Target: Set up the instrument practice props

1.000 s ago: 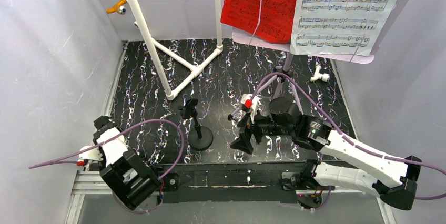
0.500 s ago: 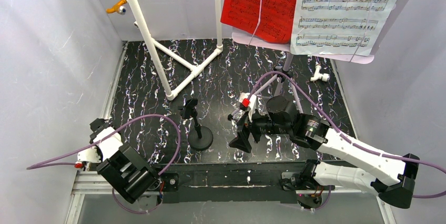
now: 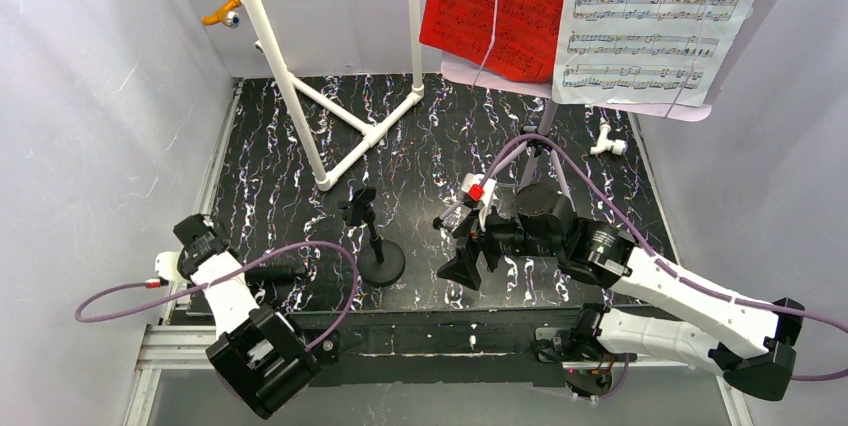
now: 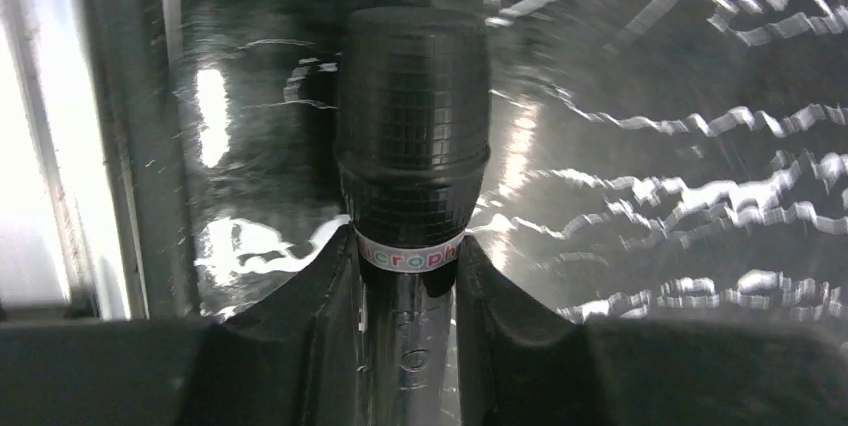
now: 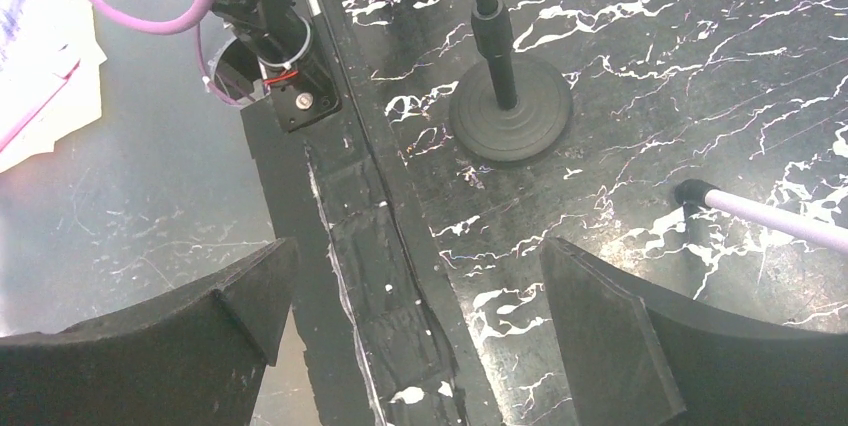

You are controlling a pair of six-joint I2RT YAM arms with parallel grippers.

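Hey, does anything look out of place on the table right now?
Yes. The microphone is off its round-base stand. The left gripper is clamped on it near the table's near-left edge, and the stand's clip is empty. Nothing looks spilled or broken.

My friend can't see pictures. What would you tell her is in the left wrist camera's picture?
A black microphone with a mesh head sticks out from the left gripper, pinched between its two black fingers. Behind it is a shiny black table with white streaks, a bit blurred.
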